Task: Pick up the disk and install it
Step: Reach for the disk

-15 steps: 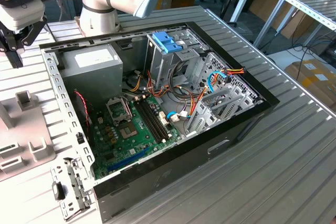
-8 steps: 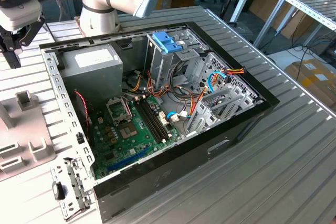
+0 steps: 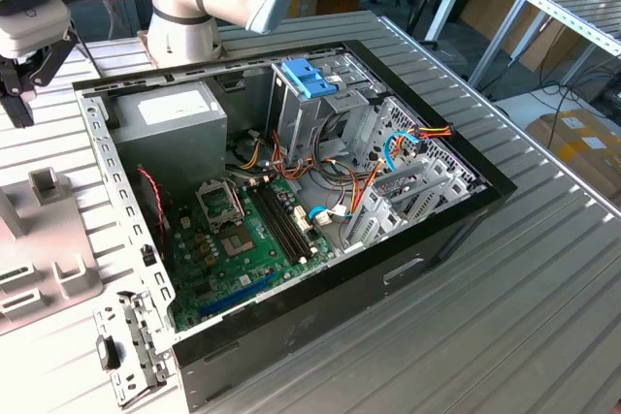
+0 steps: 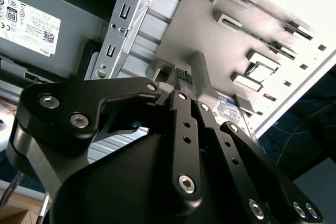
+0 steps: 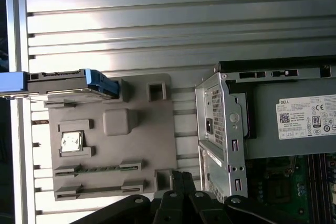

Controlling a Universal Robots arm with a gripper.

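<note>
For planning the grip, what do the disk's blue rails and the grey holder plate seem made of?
The disk: its rails look like moulded plastic, saturated blue with slight gloss. The grey holder plate: probably matt plastic, judging by even colour and soft-edged blocks; painted metal is possible.

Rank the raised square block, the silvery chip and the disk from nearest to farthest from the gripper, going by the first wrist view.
1. Raised square block: in the middle of the grey fixture plate, nearest the gripper.
2. Silvery chip: in its pocket, further out on the plate.
3. Disk: standing on edge at the plate's far corner, farthest.
</note>
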